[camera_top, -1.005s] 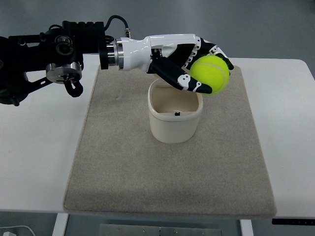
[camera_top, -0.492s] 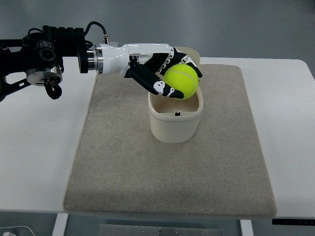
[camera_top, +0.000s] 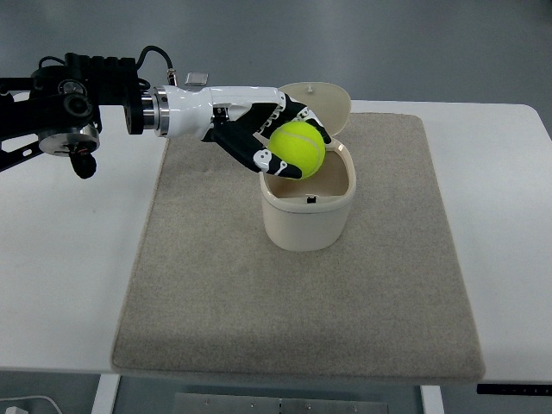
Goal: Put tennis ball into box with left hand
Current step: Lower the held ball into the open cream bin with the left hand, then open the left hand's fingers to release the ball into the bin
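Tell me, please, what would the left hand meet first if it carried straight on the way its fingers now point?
The left hand, gripping the yellow-green tennis ball, points rightward over the cream plastic box. It would probably meet the box's raised round lid first, though one steep view leaves heights uncertain.

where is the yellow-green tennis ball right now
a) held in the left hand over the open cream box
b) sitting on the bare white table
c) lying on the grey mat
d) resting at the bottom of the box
a: the left hand grips the yellow-green tennis ball above the rim of the open cream box.
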Motion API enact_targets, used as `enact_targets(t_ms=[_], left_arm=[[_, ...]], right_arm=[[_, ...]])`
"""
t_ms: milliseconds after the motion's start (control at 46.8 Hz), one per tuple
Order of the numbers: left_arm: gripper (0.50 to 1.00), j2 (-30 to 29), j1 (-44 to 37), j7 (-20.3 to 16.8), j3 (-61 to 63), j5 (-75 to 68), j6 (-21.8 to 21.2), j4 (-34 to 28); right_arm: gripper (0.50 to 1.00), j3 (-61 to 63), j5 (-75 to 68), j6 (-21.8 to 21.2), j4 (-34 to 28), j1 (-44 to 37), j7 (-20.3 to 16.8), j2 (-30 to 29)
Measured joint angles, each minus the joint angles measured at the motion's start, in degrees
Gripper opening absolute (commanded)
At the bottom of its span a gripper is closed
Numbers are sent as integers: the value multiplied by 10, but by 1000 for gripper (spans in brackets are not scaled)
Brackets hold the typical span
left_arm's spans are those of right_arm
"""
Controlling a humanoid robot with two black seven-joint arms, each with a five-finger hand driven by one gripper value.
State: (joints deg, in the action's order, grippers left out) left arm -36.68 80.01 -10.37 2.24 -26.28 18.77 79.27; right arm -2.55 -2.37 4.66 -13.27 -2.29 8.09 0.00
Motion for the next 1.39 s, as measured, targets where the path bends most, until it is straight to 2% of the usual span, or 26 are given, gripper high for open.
enact_targets(t_ms=[963, 1070, 1155, 1219, 1305, 1390], left_arm=[[500, 0, -10, 0, 6, 2, -11, -17], [576, -1, -10, 0, 6, 2, -18, -17], [593, 0, -10, 0, 5, 2, -18, -17], [649, 2, -10, 0, 5, 2, -18, -17], [664, 4, -10, 0, 5, 6, -18, -16], [713, 4, -11, 0, 5, 8, -18, -15]], right_arm=[[938, 0, 0, 0, 0, 0, 0, 0], [938, 0, 0, 0, 0, 0, 0, 0], [938, 0, 0, 0, 0, 0, 0, 0], [938, 0, 0, 0, 0, 0, 0, 0], [938, 0, 0, 0, 0, 0, 0, 0], [938, 0, 0, 0, 0, 0, 0, 0]])
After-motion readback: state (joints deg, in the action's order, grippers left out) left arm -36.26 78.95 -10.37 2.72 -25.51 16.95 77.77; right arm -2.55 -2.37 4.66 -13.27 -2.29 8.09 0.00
